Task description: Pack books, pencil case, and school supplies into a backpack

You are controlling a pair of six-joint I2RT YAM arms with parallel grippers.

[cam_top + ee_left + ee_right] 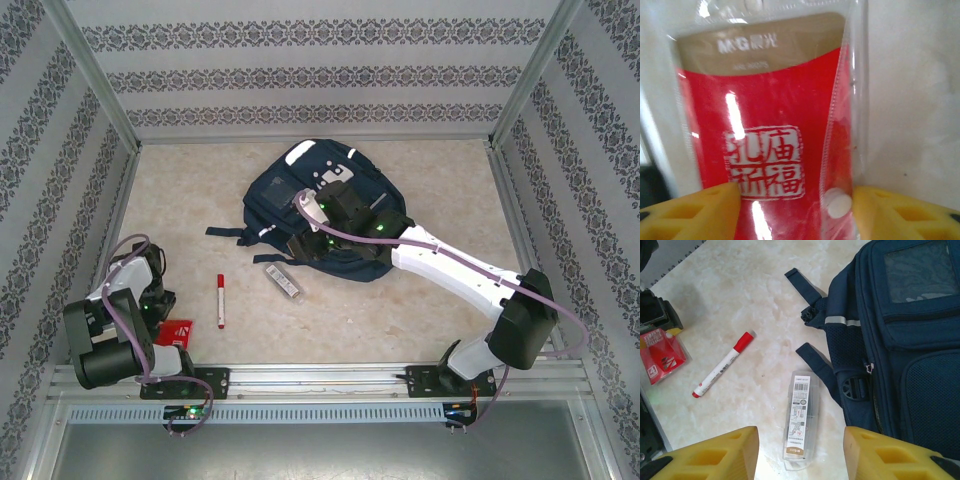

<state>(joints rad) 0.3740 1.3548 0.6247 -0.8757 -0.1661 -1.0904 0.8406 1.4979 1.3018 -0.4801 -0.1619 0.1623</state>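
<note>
The navy backpack (300,190) (910,340) lies flat at mid-table. My right gripper (303,243) (801,432) hangs open over its near left edge, nothing between the yellow fingers. Straight below the gap, on the table, lies the clear pencil case (283,281) (801,415). The red-capped white marker (221,300) (722,371) rests to its left. My left gripper (160,305) (796,192) points down at the red packet (175,332) (770,115) (662,357). Its fingers stand apart, one over the red face, one at the clear sleeve's edge. The books are out of view.
Dark backpack straps (225,232) (805,285) trail onto the table left of the bag, one close to the pencil case. Patterned walls (60,200) close in the left, back and right sides. A metal rail (320,378) runs along the near edge.
</note>
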